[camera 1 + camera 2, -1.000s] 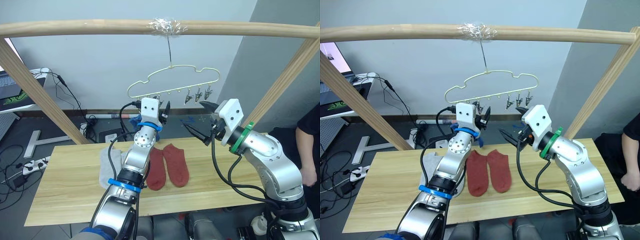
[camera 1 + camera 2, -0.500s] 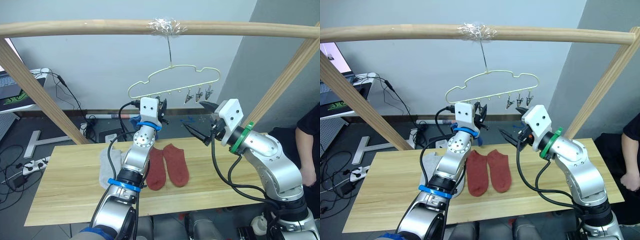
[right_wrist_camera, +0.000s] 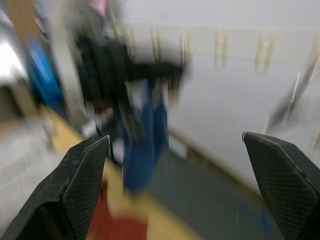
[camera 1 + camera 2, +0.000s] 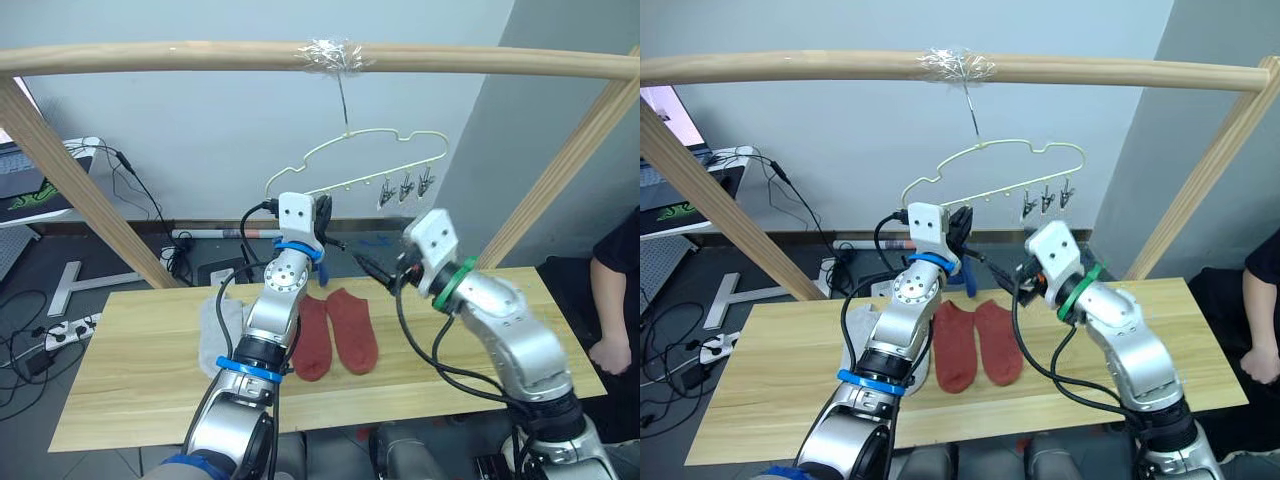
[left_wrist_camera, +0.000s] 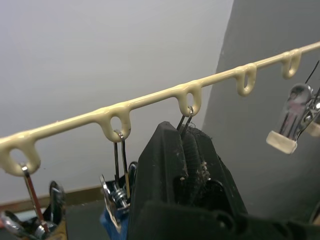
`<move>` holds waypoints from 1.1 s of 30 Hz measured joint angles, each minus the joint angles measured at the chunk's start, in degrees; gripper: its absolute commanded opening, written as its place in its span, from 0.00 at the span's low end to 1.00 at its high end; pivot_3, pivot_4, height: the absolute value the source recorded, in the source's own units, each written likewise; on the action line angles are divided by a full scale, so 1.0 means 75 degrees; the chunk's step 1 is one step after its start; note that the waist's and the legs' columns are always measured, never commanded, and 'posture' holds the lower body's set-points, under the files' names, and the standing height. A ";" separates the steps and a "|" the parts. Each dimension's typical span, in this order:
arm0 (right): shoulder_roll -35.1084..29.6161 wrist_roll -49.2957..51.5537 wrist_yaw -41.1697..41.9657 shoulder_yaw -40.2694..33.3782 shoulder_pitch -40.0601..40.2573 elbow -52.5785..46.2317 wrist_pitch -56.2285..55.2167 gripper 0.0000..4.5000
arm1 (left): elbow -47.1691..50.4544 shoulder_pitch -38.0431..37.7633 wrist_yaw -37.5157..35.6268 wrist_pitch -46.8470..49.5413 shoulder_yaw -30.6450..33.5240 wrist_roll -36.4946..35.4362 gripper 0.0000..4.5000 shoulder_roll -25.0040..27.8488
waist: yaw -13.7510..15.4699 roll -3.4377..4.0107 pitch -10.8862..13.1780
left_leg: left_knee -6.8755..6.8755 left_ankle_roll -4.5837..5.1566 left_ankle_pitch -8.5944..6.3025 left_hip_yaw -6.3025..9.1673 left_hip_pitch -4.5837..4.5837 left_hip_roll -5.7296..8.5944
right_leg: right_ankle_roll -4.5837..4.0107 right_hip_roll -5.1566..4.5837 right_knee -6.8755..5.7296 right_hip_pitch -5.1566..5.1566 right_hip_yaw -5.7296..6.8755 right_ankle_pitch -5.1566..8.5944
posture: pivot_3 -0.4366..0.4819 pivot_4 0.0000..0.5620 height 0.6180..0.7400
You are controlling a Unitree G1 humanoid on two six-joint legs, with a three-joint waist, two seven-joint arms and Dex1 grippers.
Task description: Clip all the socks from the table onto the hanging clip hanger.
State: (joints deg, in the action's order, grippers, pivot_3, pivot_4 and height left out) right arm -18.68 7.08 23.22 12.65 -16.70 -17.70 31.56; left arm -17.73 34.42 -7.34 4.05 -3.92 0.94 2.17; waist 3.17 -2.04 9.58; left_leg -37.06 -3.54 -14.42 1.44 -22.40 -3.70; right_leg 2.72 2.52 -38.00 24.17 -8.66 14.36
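Left fingers [image 5: 182, 165] closed on a clip beneath the clip hanger [image 4: 352, 163]; right fingers [image 3: 280, 177] wide apart, empty; two red socks [image 4: 338, 330] below.

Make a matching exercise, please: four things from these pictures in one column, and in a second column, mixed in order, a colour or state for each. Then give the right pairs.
Things:
1. right gripper
2. left gripper
3. the two socks lying side by side in the middle of the table
4. clip hanger

Colour or state:
A. rust red
B. fingers wide apart, holding nothing
C. pale yellow-green, hanging from the wooden bar
D. fingers pressed together just under the hanger's row of loops

Pairs: 1-B, 2-D, 3-A, 4-C
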 measured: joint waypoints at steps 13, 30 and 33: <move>0.1525 -0.0788 -0.0094 0.0733 -0.0617 0.4334 -0.1084 1.00 | 0.0569 0.0108 -0.0631 0.1231 0.0451 -0.0772 0.00 0.0366 | -0.0040 0.0002 0.0001 | 0.0006 0.0001 0.0000 0.0005 0.0012 -0.0004 | 0.0000 0.0007 -0.0007 0.0001 0.0001 0.0000 | 0.68 0.26 1.00; 0.1775 -0.1580 0.0058 0.0884 -0.1173 0.7282 -0.2663 0.39 | 0.0882 -0.0114 -0.0630 0.1406 0.0417 -0.0793 0.00 0.0458 | -0.0007 0.0012 -0.0006 | 0.0007 0.0001 0.0001 0.0003 0.0054 -0.0003 | 0.0029 0.0007 -0.0015 -0.0027 -0.0002 0.0018 | 0.71 0.27 1.00; 0.1568 -0.1621 0.0215 0.0876 -0.0845 0.6871 -0.2668 0.16 | 0.0883 -0.0117 -0.0654 0.1425 0.0418 -0.0816 0.00 0.0465 | 0.0005 0.0014 -0.0007 | 0.0005 0.0001 0.0000 0.0003 0.0058 -0.0002 | 0.0031 0.0007 -0.0010 -0.0037 -0.0003 0.0019 | 0.71 0.27 1.00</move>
State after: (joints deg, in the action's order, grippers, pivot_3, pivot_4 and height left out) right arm -6.93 -5.08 24.83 19.23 -23.04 33.84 11.55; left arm -11.11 33.55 -12.24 14.74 -0.79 -5.18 5.66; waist 3.21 -1.93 9.53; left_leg -37.02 -3.53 -14.42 1.47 -21.97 -3.72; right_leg 2.95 2.57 -38.08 23.89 -8.69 14.50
